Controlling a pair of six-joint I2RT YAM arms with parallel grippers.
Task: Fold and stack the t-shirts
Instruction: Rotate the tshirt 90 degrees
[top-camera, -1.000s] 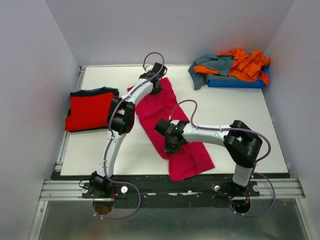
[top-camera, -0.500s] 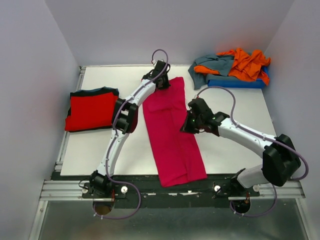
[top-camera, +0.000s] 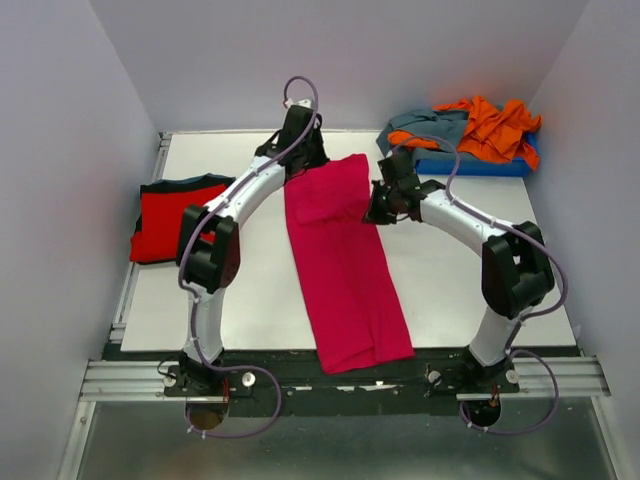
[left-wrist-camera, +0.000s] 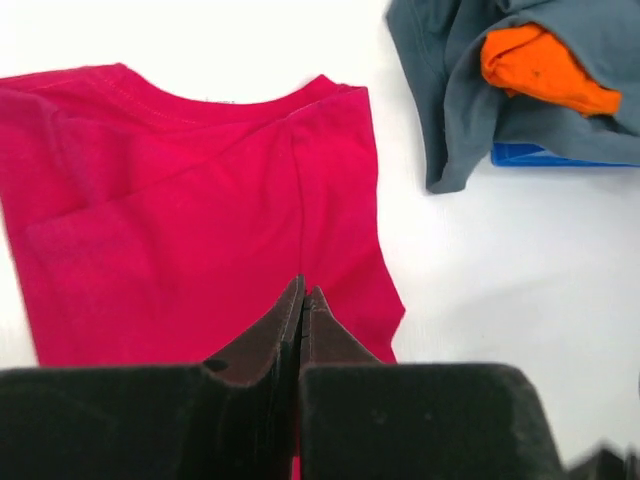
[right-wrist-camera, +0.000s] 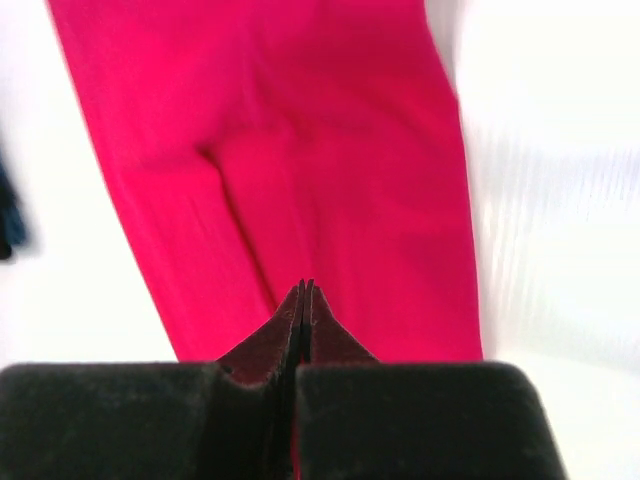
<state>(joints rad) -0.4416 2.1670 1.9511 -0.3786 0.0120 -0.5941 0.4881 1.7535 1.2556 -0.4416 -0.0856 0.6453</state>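
The magenta-pink t-shirt (top-camera: 345, 260) lies as a long folded strip down the middle of the table, its near end at the front edge. My left gripper (top-camera: 303, 160) is above its far left corner, shut and empty; the collar end (left-wrist-camera: 200, 200) lies flat beyond the tips. My right gripper (top-camera: 378, 208) is at the shirt's right edge near the far end, shut and empty. The bright red t-shirt (top-camera: 175, 222) lies folded at the left.
A crumpled grey-teal t-shirt (top-camera: 425, 130) and an orange t-shirt (top-camera: 490, 125) are piled on the blue tray (top-camera: 470, 166) at the far right corner. They also show in the left wrist view (left-wrist-camera: 470, 90). White walls enclose the table.
The right gripper moved from the shirt's middle to its far right edge, the left gripper shifted at the far end, and the pink shirt went from a crooked diagonal to a straight lengthwise strip.
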